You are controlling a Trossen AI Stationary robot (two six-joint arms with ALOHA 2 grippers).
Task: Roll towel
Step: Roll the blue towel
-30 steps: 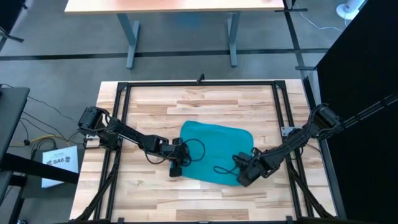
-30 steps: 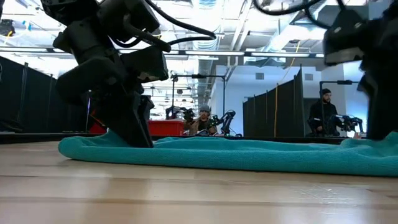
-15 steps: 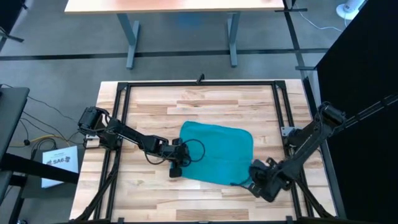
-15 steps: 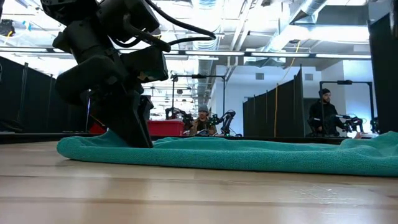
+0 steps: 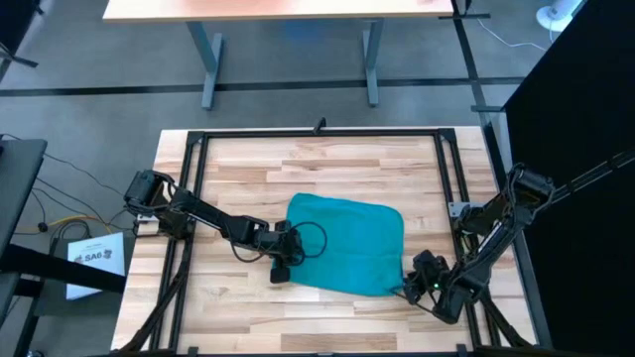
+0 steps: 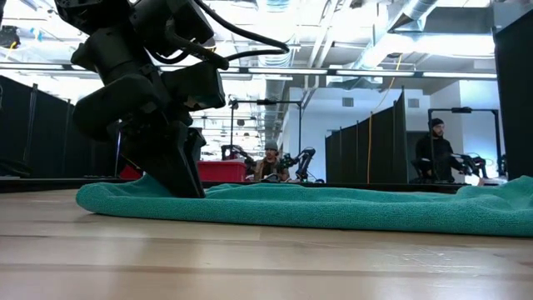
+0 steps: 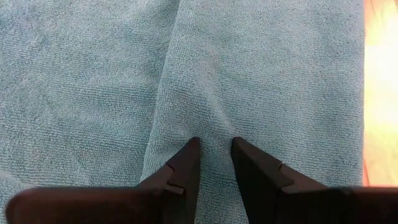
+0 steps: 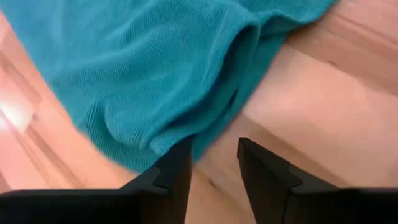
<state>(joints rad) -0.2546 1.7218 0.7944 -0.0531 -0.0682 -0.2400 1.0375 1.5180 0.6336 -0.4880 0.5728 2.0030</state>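
Observation:
The teal towel (image 5: 342,243) lies flat on the wooden table, mid-table; it also shows in the low view (image 6: 316,208). My left gripper (image 5: 281,270) stands on the towel's near left corner, pointing down, shut on a raised ridge of cloth (image 7: 214,149). My right gripper (image 5: 415,286) is low at the towel's near right corner, open, with bare wood between its fingers (image 8: 214,155). One of its fingertips (image 8: 180,155) is at the towel's edge (image 8: 155,146); I cannot tell whether it touches. The grey tag does not show. My left gripper pinches a raised ridge of the towel (image 7: 211,118) between its two fingers, close to the towel's near left corner. The fingers (image 6: 179,171) come from above, pointing down, with the ridge running on ahead of them. The towel lies on the table, slack.
A black frame (image 5: 317,132) runs round the tabletop. A black cable loop (image 5: 313,238) from the left arm hangs over the towel. Bare wood (image 5: 327,169) lies beyond and in front of the towel. People (image 6: 435,154) are in the room behind, far off.
My right gripper has gone off the towel's near right part toward the table's near right corner, and now stands just outside the towel's corner. The towel's near right part now shows uncovered on the table. My left gripper has kept still.

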